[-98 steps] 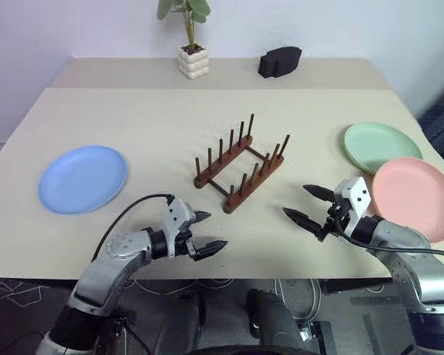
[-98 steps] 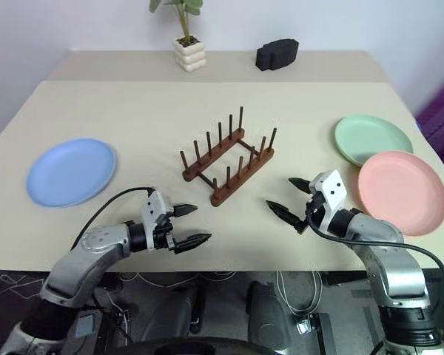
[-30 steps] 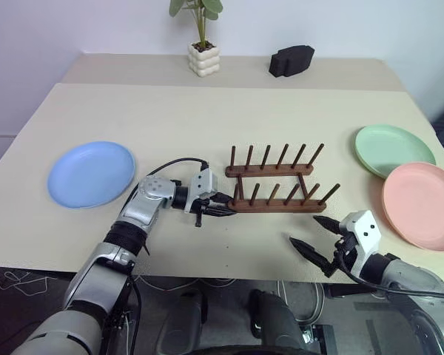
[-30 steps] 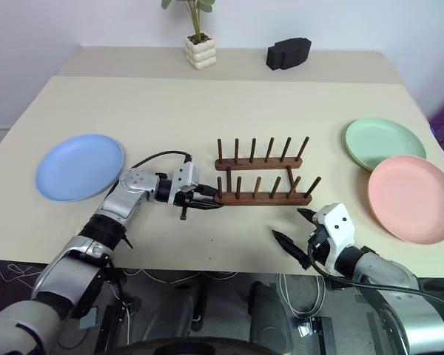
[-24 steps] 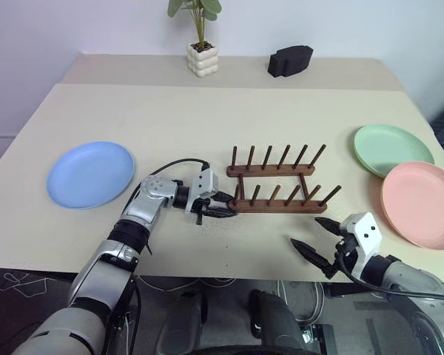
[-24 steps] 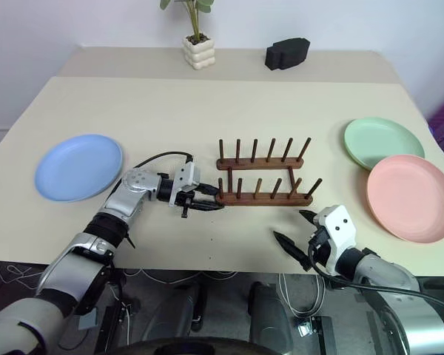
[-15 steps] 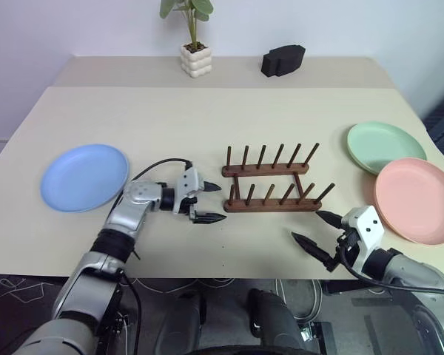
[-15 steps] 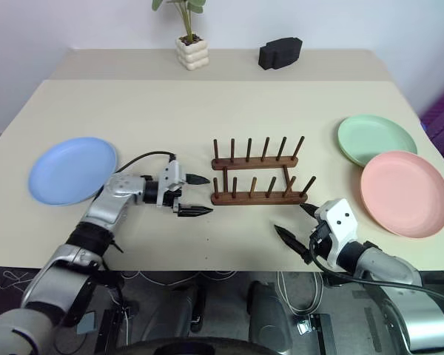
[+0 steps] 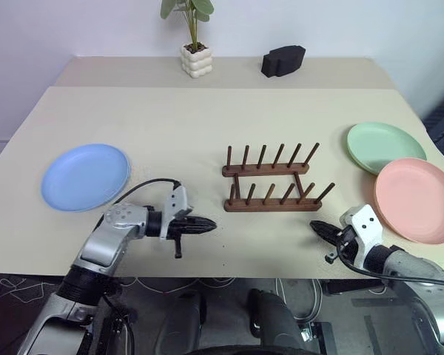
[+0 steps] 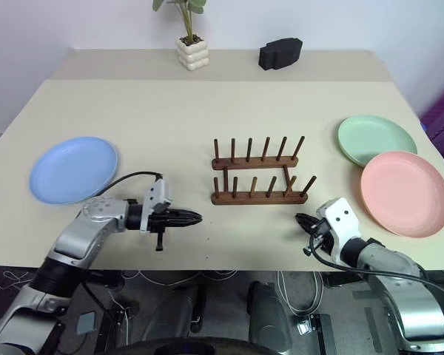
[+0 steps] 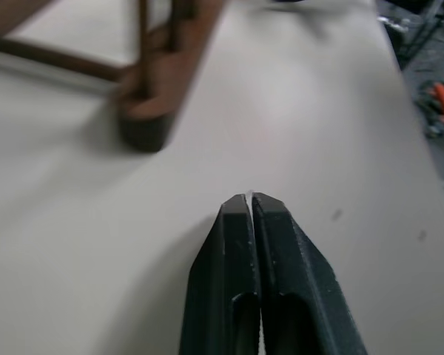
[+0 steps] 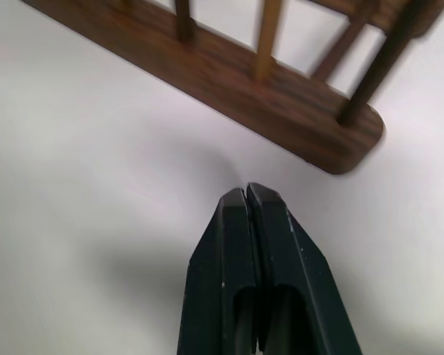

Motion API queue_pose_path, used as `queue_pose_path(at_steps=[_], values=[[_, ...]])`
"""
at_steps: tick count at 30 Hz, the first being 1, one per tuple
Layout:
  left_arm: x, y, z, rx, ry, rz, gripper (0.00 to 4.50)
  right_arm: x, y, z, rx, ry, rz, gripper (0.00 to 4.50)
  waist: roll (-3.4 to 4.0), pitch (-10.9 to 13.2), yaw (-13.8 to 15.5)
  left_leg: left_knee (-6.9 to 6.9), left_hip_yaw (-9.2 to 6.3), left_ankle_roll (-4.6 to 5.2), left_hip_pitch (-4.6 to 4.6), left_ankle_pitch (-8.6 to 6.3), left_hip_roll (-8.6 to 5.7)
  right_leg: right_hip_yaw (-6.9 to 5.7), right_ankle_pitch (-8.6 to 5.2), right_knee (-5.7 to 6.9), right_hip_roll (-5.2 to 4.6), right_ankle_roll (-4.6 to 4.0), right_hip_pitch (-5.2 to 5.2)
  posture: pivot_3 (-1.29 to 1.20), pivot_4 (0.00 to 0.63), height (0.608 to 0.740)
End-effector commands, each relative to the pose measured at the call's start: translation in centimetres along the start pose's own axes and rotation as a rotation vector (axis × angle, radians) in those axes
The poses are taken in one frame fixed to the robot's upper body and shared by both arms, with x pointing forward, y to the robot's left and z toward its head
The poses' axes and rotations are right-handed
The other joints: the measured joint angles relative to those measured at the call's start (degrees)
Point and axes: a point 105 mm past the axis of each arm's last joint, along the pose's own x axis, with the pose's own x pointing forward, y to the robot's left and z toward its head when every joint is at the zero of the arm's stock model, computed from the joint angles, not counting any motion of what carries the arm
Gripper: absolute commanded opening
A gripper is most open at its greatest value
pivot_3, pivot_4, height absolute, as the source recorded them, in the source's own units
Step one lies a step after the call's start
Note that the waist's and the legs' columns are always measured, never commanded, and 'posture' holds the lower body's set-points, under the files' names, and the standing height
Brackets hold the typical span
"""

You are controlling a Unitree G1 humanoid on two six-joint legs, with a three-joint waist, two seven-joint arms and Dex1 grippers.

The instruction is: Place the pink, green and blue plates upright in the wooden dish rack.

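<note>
Plates number three, blue (image 9: 85,176), green (image 9: 385,146), pink (image 9: 416,199); one rack (image 9: 271,182); both claws pinched together.

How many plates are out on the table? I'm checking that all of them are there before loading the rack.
3. The blue plate lies flat at the table's left; the green plate and the pink plate lie at the right, pink nearer the robot. None stands in the wooden dish rack.

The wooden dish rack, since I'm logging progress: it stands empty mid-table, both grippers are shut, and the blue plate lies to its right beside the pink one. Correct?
Not quite. In the left eye view the blue plate lies left of the wooden dish rack, alone; the green plate is beside the pink plate. The rack is empty, and the left gripper and right gripper are shut.
</note>
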Motion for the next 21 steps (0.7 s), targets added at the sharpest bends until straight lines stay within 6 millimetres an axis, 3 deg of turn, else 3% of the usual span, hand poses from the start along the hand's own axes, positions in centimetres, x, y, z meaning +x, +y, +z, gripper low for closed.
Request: queue_pose_path(at_steps=[1, 5, 8, 21], values=[[2.0, -0.3, 0.7, 0.061, -0.002, 0.006, 0.07, 0.2, -0.6, 0.3, -0.056, 0.007, -0.037, 0.00, -0.02, 0.0, 0.0, 0.00, 0.00, 0.00, 0.00, 0.00, -0.04, 0.00, 0.00, 0.00, 0.02, 0.00, 0.00, 0.00, 0.150, 0.740], [2.9, 0.4, 0.9, 0.063, -0.019, 0.061, 0.07, 0.6, -1.4, 0.3, -0.083, 0.008, -0.085, 0.00, -0.01, 0.0, 0.0, 0.02, 0.01, 0.00, 0.02, 0.00, -0.05, 0.01, 0.01, 0.02, 0.03, -0.01, 0.01, 0.00, 0.150, 0.740], [3.2, 2.2, 1.3, 0.086, -0.050, 0.184, 0.07, 1.4, -1.9, 0.3, -0.104, 0.007, -0.112, 0.00, -0.02, 0.0, 0.0, 0.04, 0.01, 0.00, 0.03, 0.00, -0.06, 0.01, 0.02, 0.03, 0.04, -0.01, 0.02, 0.00, 0.150, 0.740], [1.9, 6.4, 1.5, 0.130, -0.075, 0.453, 0.07, 4.2, -3.2, 2.4, -0.152, -0.072, -0.147, 0.00, -0.02, 0.0, -0.1, 0.32, 0.02, 0.00, 0.07, 0.00, -0.04, 0.01, 0.11, 0.19, 0.12, -0.08, 0.08, 0.00, 0.150, 0.740]])
